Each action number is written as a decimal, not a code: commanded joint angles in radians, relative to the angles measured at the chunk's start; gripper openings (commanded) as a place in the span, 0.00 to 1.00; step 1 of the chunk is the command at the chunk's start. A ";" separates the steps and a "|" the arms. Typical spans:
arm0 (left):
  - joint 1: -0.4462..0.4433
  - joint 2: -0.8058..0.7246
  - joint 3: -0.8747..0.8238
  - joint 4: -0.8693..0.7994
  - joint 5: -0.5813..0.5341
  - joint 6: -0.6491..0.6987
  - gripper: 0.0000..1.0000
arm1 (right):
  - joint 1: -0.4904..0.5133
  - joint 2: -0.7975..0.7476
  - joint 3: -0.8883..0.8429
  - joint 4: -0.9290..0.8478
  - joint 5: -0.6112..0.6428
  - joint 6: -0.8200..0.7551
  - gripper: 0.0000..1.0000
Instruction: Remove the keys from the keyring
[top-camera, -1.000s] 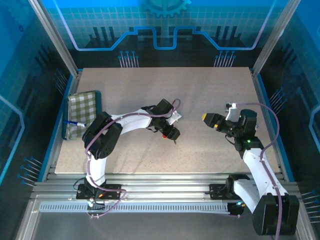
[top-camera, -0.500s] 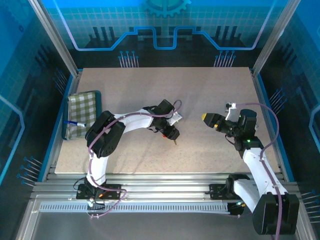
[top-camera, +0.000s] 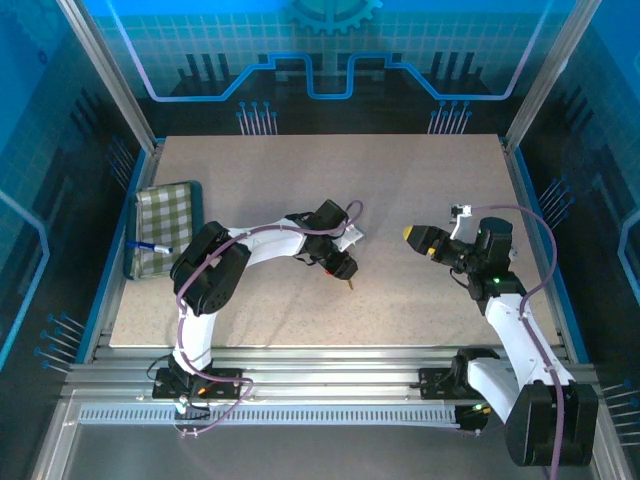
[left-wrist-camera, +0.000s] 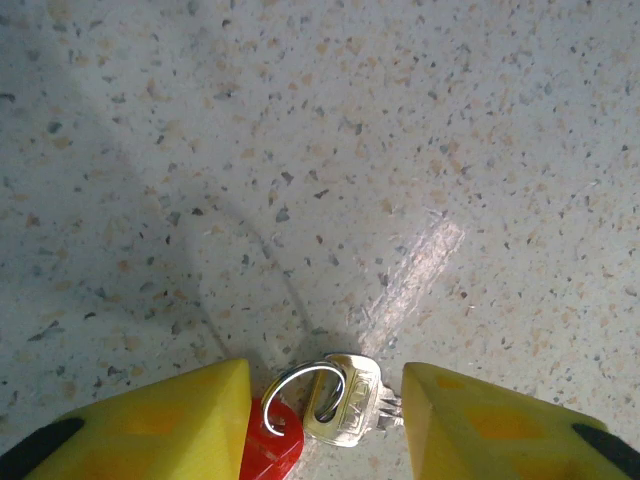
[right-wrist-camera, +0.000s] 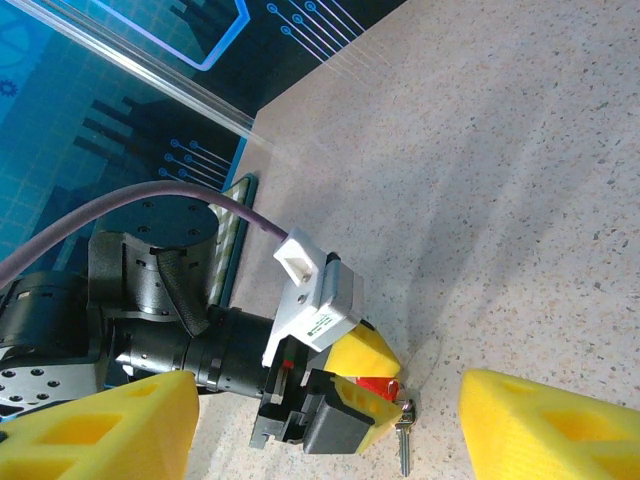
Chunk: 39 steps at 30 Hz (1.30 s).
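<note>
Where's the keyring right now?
In the left wrist view, the keyring sits at bottom centre between the left pincer's yellow fingers, with the key and a red tag on it.

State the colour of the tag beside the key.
Red tag, best in the left wrist view.

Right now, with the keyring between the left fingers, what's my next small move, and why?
Probably close the left gripper gently: ring, key and red tag sit between its fingers, but I can't tell if they're gripped. The right gripper is open, apart, and needs the ring held before pulling the key.
</note>
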 joint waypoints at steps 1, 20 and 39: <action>0.000 -0.028 -0.039 -0.008 0.005 0.010 0.41 | 0.014 -0.001 0.006 0.011 -0.010 -0.004 0.70; -0.005 -0.112 -0.115 0.027 -0.043 -0.004 0.16 | 0.015 -0.017 -0.019 0.023 -0.003 0.004 0.71; -0.007 -0.152 -0.156 0.045 -0.051 -0.041 0.29 | 0.021 -0.033 -0.042 0.029 0.002 0.012 0.72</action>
